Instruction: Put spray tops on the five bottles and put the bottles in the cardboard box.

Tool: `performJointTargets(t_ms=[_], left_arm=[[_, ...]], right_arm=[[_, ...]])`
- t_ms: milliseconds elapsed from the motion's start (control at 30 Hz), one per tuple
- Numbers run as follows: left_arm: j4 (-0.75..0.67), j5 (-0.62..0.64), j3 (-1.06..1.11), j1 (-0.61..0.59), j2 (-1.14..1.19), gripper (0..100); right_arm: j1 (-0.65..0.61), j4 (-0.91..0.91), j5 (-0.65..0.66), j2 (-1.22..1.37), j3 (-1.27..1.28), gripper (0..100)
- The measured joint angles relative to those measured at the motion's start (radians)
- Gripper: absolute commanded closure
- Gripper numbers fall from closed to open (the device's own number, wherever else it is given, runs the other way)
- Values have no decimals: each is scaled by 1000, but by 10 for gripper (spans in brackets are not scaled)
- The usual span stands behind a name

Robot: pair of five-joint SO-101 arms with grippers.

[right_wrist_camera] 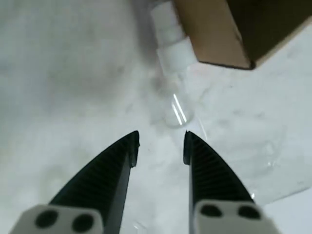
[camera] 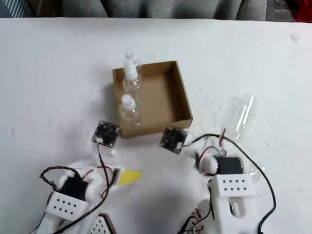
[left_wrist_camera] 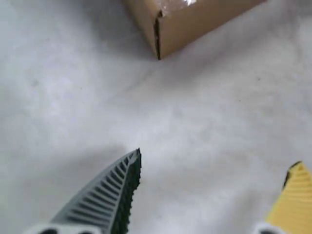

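The cardboard box (camera: 168,97) stands open at the table's middle. Three clear bottles with white spray tops stand inside along one wall, two at the far end (camera: 130,73) and one nearer (camera: 128,109). A bare clear bottle (camera: 240,114) lies on the table beside the box. In the right wrist view another clear bottle with a white spray top (right_wrist_camera: 173,63) lies by the box corner (right_wrist_camera: 219,39), just ahead of my right gripper (right_wrist_camera: 161,141), which is open and holds nothing. My left gripper (left_wrist_camera: 217,158) is wide open over bare table, short of the box corner (left_wrist_camera: 161,34).
Both arm bases (camera: 229,187) sit at the near table edge with loose cables (camera: 258,165) trailing around them. The left arm's yellow finger (camera: 130,176) points toward the middle. White tabletop (camera: 58,87) stretches to the left of and behind the box.
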Motion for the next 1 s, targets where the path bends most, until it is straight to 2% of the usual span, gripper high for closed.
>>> performJointTargets(t_ms=[267,500,700,1000], left_arm=[[0,0,0,0,0,593],[0,-3,0,2,0,593],[0,-3,0,2,0,593],[0,-3,0,2,0,593]], right_arm=[[-101,-149,-6,38,26,827],[-101,-338,-12,310,14,826],[-100,-365,-71,514,-101,825],[-97,-436,-83,649,-161,829]])
